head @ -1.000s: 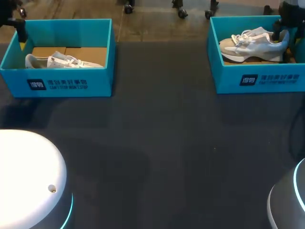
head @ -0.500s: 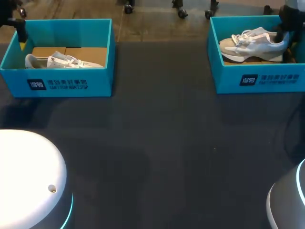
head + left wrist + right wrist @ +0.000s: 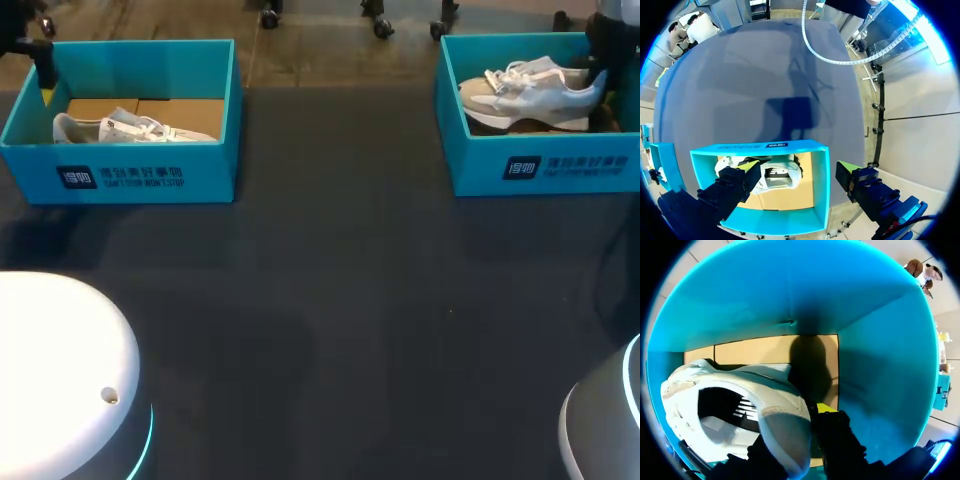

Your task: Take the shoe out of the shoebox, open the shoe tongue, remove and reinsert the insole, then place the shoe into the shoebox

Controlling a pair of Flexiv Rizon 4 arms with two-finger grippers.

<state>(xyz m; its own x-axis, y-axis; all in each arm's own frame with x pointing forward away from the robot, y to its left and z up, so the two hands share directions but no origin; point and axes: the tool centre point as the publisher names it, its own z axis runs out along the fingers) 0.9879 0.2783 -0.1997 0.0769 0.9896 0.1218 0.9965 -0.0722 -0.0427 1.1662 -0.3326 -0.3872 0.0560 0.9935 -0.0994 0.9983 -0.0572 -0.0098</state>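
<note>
Head view: the right pincer point(image 3: 598, 72) has the shoe point(image 3: 530, 90) by its heel, tilted inside the right box point(image 3: 480, 165); lift straight up so the sole clears the wall. Left wrist view: the left pincer point(image 3: 797, 167) hangs wide open, empty, over the left box point(image 3: 821, 190). Right wrist view: fingers point(image 3: 840, 440) clamp the heel; hold firm.

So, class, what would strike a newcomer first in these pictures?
Two teal boxes at the table's far corners: the left shoebox and the right shoebox, each holding a pale shoe. The right arm's jaws grip the heel of the right shoe; the left arm's jaws hang open above the left shoebox.
</note>
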